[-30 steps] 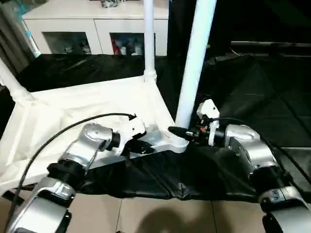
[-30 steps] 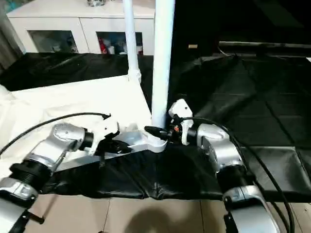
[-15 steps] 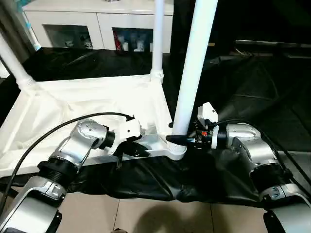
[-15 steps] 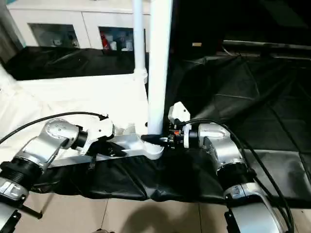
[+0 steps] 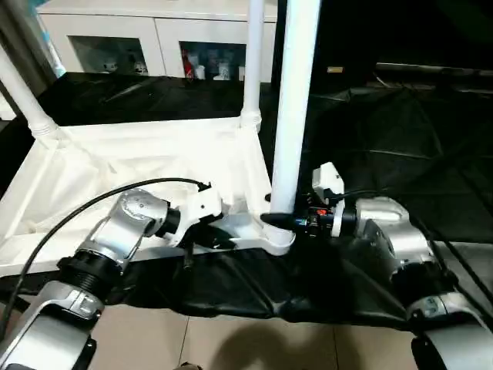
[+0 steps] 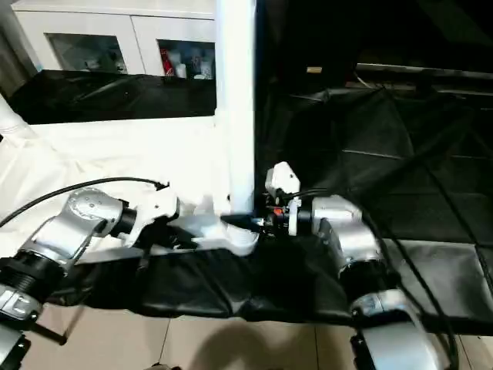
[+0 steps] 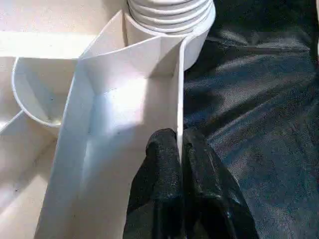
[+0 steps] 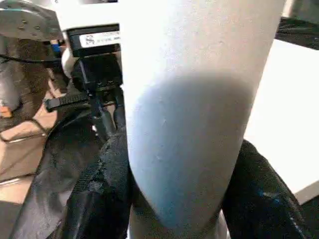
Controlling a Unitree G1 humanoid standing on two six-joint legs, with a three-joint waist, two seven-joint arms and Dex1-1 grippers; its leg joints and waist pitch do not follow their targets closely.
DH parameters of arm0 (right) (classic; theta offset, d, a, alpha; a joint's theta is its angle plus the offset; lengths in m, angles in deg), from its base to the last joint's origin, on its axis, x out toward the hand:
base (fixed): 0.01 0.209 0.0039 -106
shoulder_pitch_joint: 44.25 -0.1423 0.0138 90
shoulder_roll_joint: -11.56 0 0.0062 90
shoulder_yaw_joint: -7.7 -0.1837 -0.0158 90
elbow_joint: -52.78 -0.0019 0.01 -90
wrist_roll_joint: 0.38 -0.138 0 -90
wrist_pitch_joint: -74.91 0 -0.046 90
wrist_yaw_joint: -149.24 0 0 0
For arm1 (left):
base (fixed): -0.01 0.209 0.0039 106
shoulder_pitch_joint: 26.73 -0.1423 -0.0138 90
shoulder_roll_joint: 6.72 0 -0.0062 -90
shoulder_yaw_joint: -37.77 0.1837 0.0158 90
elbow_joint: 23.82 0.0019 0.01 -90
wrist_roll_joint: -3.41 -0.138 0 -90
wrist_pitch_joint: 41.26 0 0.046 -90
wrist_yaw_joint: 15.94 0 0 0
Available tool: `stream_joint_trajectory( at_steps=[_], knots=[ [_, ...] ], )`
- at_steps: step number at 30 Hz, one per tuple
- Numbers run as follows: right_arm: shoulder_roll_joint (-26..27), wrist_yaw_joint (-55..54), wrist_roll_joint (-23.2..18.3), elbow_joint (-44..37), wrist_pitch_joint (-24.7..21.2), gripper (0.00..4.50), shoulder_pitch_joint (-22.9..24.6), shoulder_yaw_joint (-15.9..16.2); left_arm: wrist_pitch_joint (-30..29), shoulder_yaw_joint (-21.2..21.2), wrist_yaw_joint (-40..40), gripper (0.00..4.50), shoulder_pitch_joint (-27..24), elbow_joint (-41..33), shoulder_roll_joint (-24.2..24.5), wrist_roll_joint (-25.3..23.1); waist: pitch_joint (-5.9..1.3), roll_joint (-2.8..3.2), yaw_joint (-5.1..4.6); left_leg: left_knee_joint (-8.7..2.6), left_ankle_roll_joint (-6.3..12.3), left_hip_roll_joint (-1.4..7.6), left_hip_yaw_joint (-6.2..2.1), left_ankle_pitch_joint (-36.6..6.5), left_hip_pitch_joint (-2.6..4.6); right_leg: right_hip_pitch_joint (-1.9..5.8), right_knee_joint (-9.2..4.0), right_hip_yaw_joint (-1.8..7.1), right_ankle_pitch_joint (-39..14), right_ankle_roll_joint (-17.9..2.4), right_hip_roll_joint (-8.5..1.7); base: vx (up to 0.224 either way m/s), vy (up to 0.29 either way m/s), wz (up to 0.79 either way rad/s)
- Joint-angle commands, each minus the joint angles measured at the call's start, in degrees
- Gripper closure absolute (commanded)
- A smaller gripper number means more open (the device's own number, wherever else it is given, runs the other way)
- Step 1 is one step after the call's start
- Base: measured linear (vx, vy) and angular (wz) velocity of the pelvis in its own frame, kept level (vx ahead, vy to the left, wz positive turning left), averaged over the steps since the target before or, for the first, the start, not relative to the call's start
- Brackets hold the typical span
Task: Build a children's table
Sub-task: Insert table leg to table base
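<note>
1. Table top lies upside down on black sheet, ribbed underside up. Near leg stands upright in near corner socket; far leg stands in the corner behind it, another leg in the far left corner.
2. Right claw is clamped around the near leg's base, just above the socket collar; right wrist view has a black finger on each side of the tube.
3. Left claw is clenched on the top's thin edge wall, fingers pinching the rib a short way from the socket; it sits just left of the right claw, socket between them.
4. Judgement: leg is in but seating depth can't be read; collar hides the joint.
5. Risk: push or twist off-axis and the leg cocks in the socket and jams, or pops out.
6. Risk: left pinch is on a thin rib; a hard push on the leg could slip it, and the top would slide on the slick sheet.
7. Risk: letting go of a half-seated leg lets it topple toward the white cabinet behind.
</note>
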Motion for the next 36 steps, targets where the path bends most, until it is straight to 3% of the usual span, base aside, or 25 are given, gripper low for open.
stream_joint_trajectory(
  at_steps=[1,3,4,8,11,23,30,36],
  knots=[
    [0.6,-0.5,3.8,4.1,-2.1,2.61,4.1,3.9,0.5,-0.9,0.8,4.5,1.8,-1.1,-1.5,0.7,-1.66,0.42,-0.01,-4.72,0.75,2.59,-1.17,-23.6,1.07,1.2,-6.13,2.9,-31.4,-9.7,-4.34,0.0,0.0,0.0],
    [0.4,-0.6,3.9,3.5,-1.7,2.61,4.8,4.0,0.5,-1.3,1.4,4.5,1.7,-0.7,-1.7,0.8,-1.7,0.27,0.02,-4.84,0.72,2.62,-1.26,-23.4,0.95,1.29,-6.1,2.91,-30.9,-9.4,-4.35,0.0,0.0,0.0],
    [0.4,-0.6,3.9,3.5,-1.7,2.61,4.8,4.0,0.5,-1.4,1.4,4.5,1.7,-0.7,-1.7,0.8,-1.92,0.61,0.1,-4.81,0.69,2.63,-1.26,-23.1,1.03,1.37,-6.02,2.93,-30.0,-9.6,-4.33,0.0,0.0,0.0],
    [-0.5,-0.5,5.2,1.5,0.6,2.61,6.8,4.5,0.0,-1.6,1.9,4.5,1.2,-1.3,-1.8,0.7,-2.15,0.62,0.08,-4.9,0.91,2.72,-0.98,-21.6,0.88,1.65,-5.63,2.87,-23.8,-11.6,-4.08,0.0,0.0,0.0],
    [-0.8,-0.7,5.0,0.7,0.9,2.61,7.7,4.4,0.1,-1.9,2.6,4.5,1.2,-1.1,-1.8,0.7,-2.34,0.76,0.25,-4.8,1.19,2.72,-0.81,-21.0,0.93,1.8,-5.51,2.89,-22.0,-12.5,-4.07,0.0,0.0,0.0],
    [-0.9,-3.2,3.8,0.2,0.6,2.61,8.2,2.9,0.7,-2.4,2.7,4.5,2.1,0.8,-1.5,0.7,-2.45,1.2,0.32,-4.8,0.9,2.59,-0.98,-21.9,0.89,1.9,-5.86,2.81,-25.5,-11.4,-4.26,0.0,0.0,0.0],
    [-1.0,-4.2,3.8,0.0,1.1,2.61,8.9,2.8,0.6,-2.8,3.4,4.5,2.3,1.6,-1.8,0.7,-2.46,1.26,0.29,-4.8,0.95,2.59,-0.89,-21.7,0.86,1.97,-5.71,2.78,-23.7,-12.0,-4.15,0.0,0.0,0.0],
    [2.2,-20.9,6.6,6.3,3.9,2.61,7.5,-0.8,-2.5,-5.3,9.5,4.5,4.4,3.8,-4.4,1.0,-2.34,1.19,-0.22,-4.93,0.07,2.38,-1.21,-22.8,0.9,1.77,-6.08,2.63,-27.7,-10.4,-4.3,0.0,0.0,0.0]
  ],
)
